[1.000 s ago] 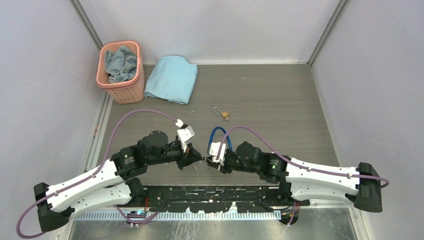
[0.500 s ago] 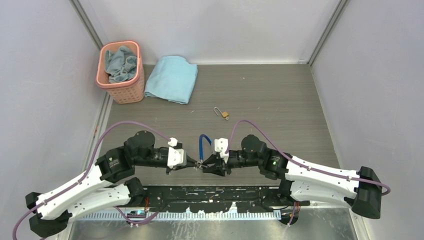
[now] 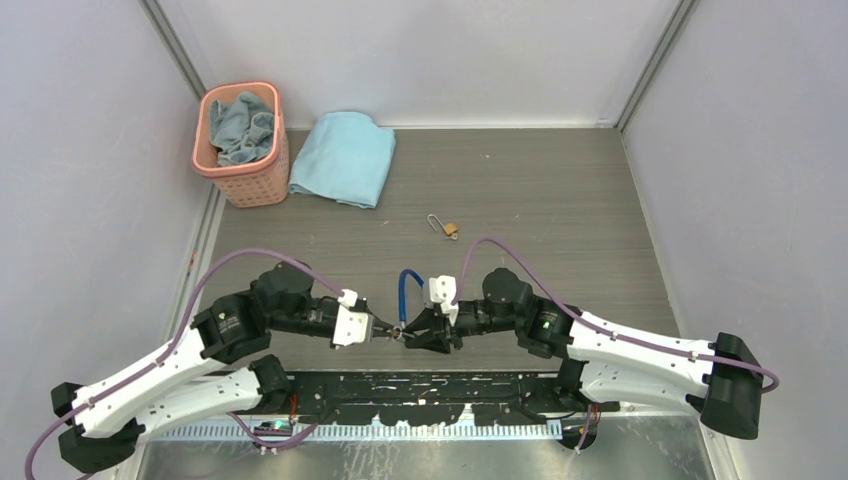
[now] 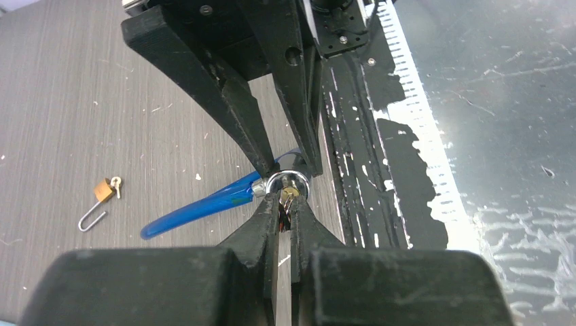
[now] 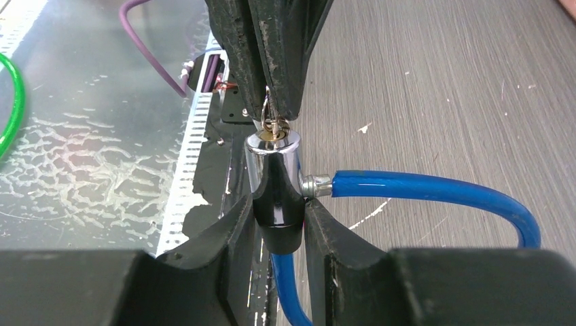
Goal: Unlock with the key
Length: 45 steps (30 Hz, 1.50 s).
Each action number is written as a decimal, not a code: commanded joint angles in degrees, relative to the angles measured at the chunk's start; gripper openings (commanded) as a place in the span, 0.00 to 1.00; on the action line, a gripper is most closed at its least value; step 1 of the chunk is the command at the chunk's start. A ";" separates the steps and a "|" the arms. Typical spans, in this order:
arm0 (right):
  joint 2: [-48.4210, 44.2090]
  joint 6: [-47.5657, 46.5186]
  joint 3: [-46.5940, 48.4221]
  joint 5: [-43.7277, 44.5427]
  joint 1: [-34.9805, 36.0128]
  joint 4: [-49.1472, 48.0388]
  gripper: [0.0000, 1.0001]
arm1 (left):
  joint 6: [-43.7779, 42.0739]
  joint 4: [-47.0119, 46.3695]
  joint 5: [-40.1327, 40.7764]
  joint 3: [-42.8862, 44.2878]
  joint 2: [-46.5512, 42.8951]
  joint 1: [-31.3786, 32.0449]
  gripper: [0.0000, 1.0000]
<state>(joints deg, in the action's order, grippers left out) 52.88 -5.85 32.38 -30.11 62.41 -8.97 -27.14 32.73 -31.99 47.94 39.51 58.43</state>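
Observation:
A small metal key (image 5: pixel 273 124) is pinched in my left gripper (image 4: pixel 288 204), which is shut on it. The key's tip sits at the keyhole in the chrome end (image 4: pixel 288 182) of the cable lock's cylinder (image 5: pixel 273 170). How deep it goes I cannot tell. My right gripper (image 5: pixel 280 210) is shut on the black part of that cylinder, facing the left gripper (image 3: pixel 388 330) tip to tip near the table's front edge. The blue cable (image 3: pixel 404 290) loops away from the cylinder over the table.
A small brass padlock (image 3: pixel 450 229) with its shackle open lies on the wooden tabletop behind the grippers. A pink basket (image 3: pixel 240 88) with cloth and a folded light-blue towel (image 3: pixel 345 158) stand at the back left. A black rail (image 3: pixel 440 385) runs along the front edge.
Both wrists have turned until they face each other. The blue cable has swung to the left. In the last half second the left gripper moved slightly toward the front, bringing the key against the cylinder's end.

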 commanded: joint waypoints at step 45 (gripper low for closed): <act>8.31 59.89 11.20 19.70 -3.88 12.70 0.71 | 2.97 -9.56 3.74 -10.89 -4.28 0.43 0.00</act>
<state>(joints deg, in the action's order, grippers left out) 60.82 50.61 41.67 -9.10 58.48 7.31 -22.96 26.44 -29.71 37.56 35.16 58.87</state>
